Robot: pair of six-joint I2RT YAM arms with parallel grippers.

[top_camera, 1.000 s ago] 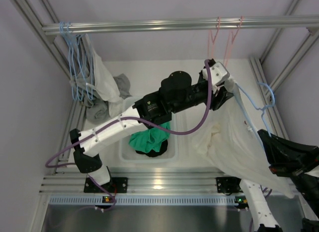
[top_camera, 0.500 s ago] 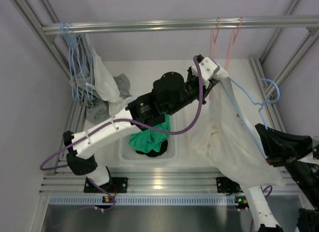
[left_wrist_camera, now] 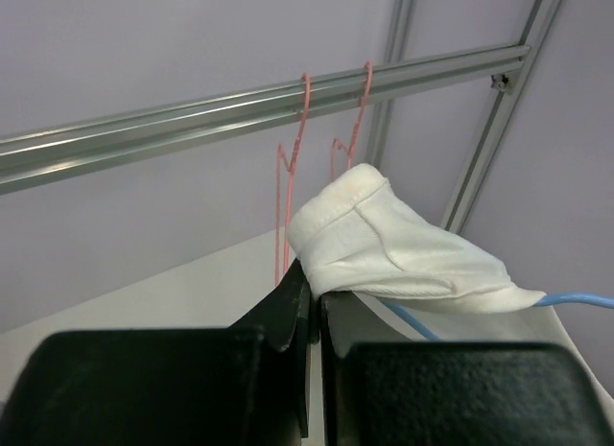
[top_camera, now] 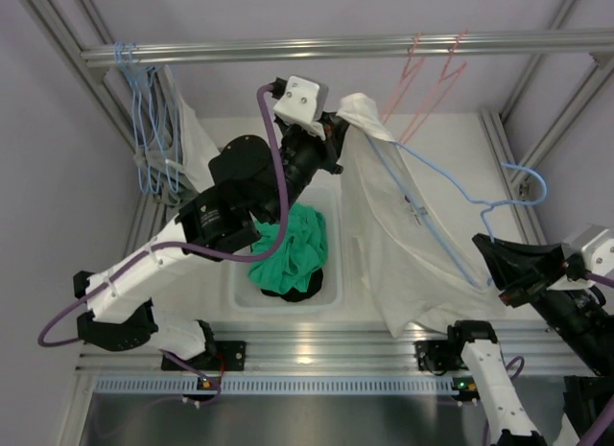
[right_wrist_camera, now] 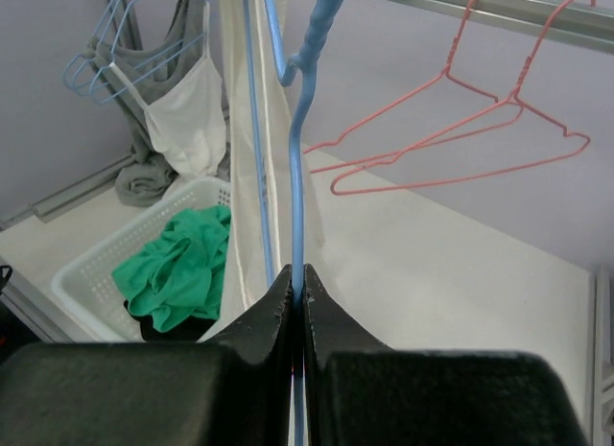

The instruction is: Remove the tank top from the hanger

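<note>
In the last second the left arm has swung from the middle of the desk [top_camera: 460, 129] up and to the left, toward the rail [top_camera: 240, 51]. It has taken the strap [left_wrist_camera: 374, 240] of the white tank top [top_camera: 403, 245] with it. The left pincer [left_wrist_camera: 314, 297] is closed to a narrow slit with the strap's hem bunched at its tips. The cloth has followed, and now runs as a long slanted sheet from that grip down toward the near right corner.

The right pincer [right_wrist_camera: 297, 283] has hardly shifted. It is clamped shut on the wire of the blue hanger [right_wrist_camera: 295, 177] just below the hook, holding it off the rail and well clear of the 2 pink hangers [top_camera: 422, 72].

With 1 arm anchoring the hanger and the other hauling the strap away, the garment is being drawn along the wire – the peeling step, by my reading. It is not finished. In the left wrist view the blue wire emerges right beside the bunched strap, and I cannot tell whether the strap has cleared that end. The tank top is draped over the hanger for most of its length, so the other shoulder probably remains to be freed – nothing has dropped toward the basket [top_camera: 331, 297] of green cloth [top_camera: 293, 254].
</note>
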